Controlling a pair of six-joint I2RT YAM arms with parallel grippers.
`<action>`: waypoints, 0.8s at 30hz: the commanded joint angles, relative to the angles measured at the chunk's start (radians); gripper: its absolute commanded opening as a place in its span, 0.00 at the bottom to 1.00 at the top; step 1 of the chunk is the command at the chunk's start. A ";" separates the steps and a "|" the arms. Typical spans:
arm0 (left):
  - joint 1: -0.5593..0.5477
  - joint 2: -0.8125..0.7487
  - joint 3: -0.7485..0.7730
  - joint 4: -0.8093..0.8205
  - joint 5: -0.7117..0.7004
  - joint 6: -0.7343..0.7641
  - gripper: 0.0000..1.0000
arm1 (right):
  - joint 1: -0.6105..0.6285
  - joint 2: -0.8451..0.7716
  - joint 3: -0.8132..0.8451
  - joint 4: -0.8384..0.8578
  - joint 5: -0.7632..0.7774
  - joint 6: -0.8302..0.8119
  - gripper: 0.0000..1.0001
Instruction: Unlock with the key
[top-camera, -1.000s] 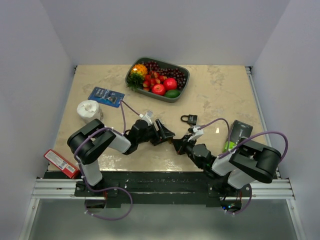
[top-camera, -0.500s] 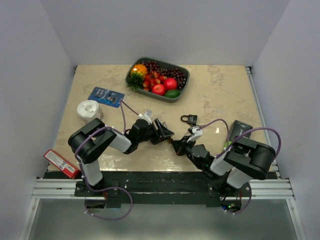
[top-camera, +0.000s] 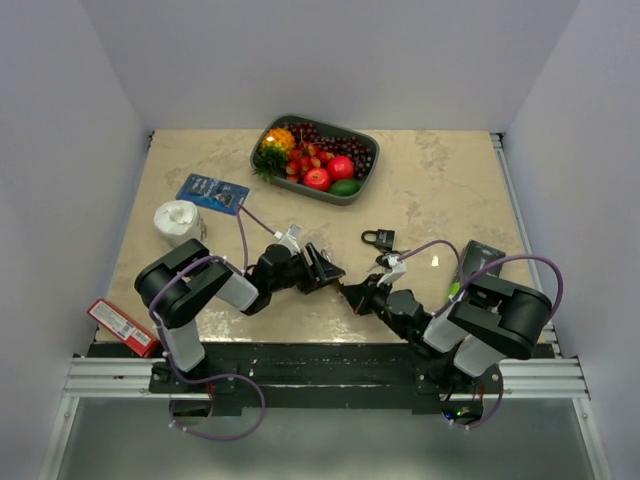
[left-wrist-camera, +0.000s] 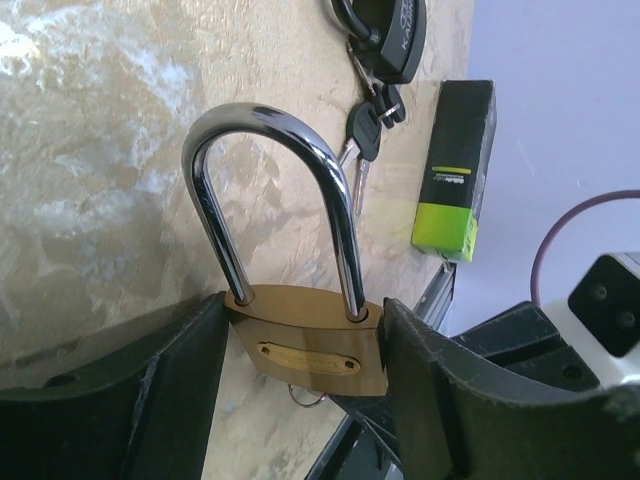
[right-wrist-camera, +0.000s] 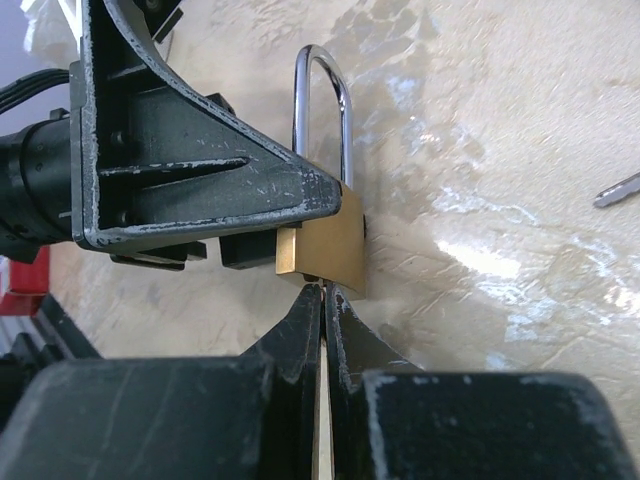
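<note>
A brass padlock (left-wrist-camera: 305, 340) with a closed steel shackle (left-wrist-camera: 270, 190) is clamped by its body between my left gripper's (left-wrist-camera: 303, 350) jaws, just above the table. In the right wrist view the padlock (right-wrist-camera: 330, 240) hangs shackle-up, and my right gripper (right-wrist-camera: 323, 292) is shut with its tips pressed against the lock's underside. Only a thin sliver of the key shows between those fingers. A small key ring (left-wrist-camera: 303, 396) peeks out under the lock. In the top view the left gripper (top-camera: 322, 268) and right gripper (top-camera: 350, 292) meet at the table's front centre.
A black padlock (top-camera: 378, 239) with spare keys (left-wrist-camera: 362, 140) lies behind the grippers. A green-and-black box (top-camera: 478, 265) sits at the right. A fruit tray (top-camera: 315, 158) is at the back. A blue packet (top-camera: 212, 193), white roll (top-camera: 178, 220) and red pack (top-camera: 122, 326) are at the left.
The right gripper has barely moved from the padlock's underside. The left gripper has closed on the padlock.
</note>
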 joint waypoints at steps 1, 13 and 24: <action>-0.006 -0.042 -0.047 0.141 0.047 0.050 0.00 | -0.028 -0.017 -0.011 0.159 -0.043 0.086 0.00; -0.005 -0.069 -0.116 0.261 0.094 0.064 0.00 | -0.092 0.061 -0.041 0.280 -0.149 0.163 0.00; -0.006 -0.095 -0.125 0.246 0.113 0.127 0.00 | -0.124 0.168 -0.049 0.389 -0.192 0.224 0.00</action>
